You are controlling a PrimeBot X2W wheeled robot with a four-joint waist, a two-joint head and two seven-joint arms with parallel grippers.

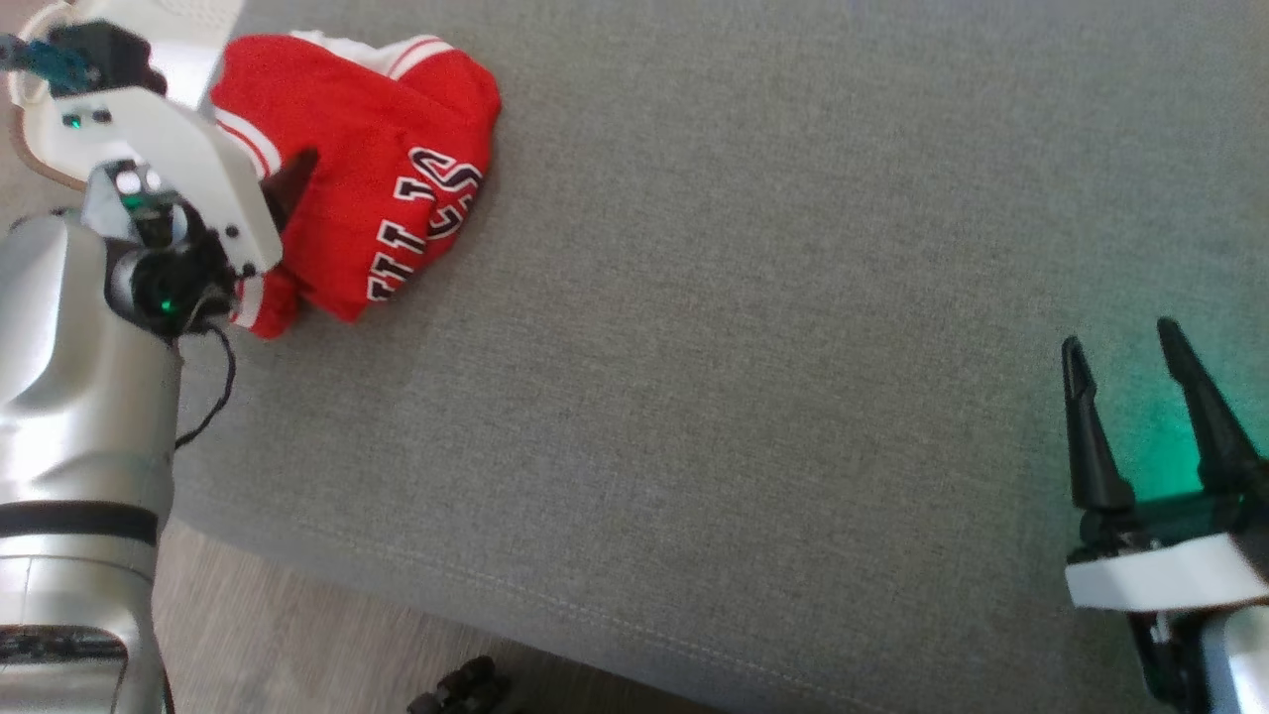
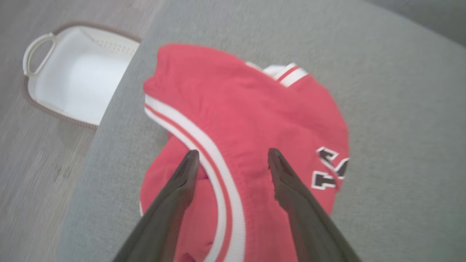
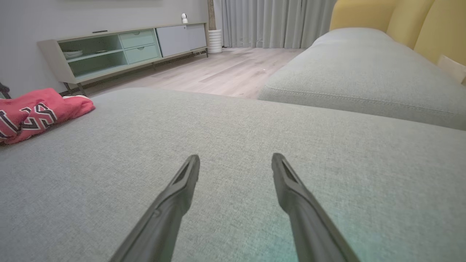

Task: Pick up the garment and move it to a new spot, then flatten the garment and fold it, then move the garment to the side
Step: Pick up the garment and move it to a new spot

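Garment (image 1: 377, 169): red jersey with white stripes and black lettering; we find it bunched in a heap on the grey cushion (image 1: 744, 347), at the upper left of the head view, close to the cushion's edge; it is neither flattened nor folded.

Left gripper (image 2: 233, 156): we see it poised over the heap, fingers spread wide, one on each side of a white stripe in its wrist view; nothing is grasped; we cannot tell whether the tips touch the cloth; in the head view one dark finger shows against the red, and the rest is hidden behind the white wrist housing.

Right gripper (image 1: 1118, 335): at the lower right of the head view, well apart from the garment; fingers spread, empty, above bare cushion; a green glow falls on the fabric beside it.

Surroundings: a white basket (image 2: 109, 45) sits on the wood floor (image 2: 29, 163) just beside the cushion's corner, nearest the garment; in the right wrist view we note a second grey cushion (image 3: 364, 72) beyond a gap, and a low sideboard (image 3: 109, 51) against the far wall.
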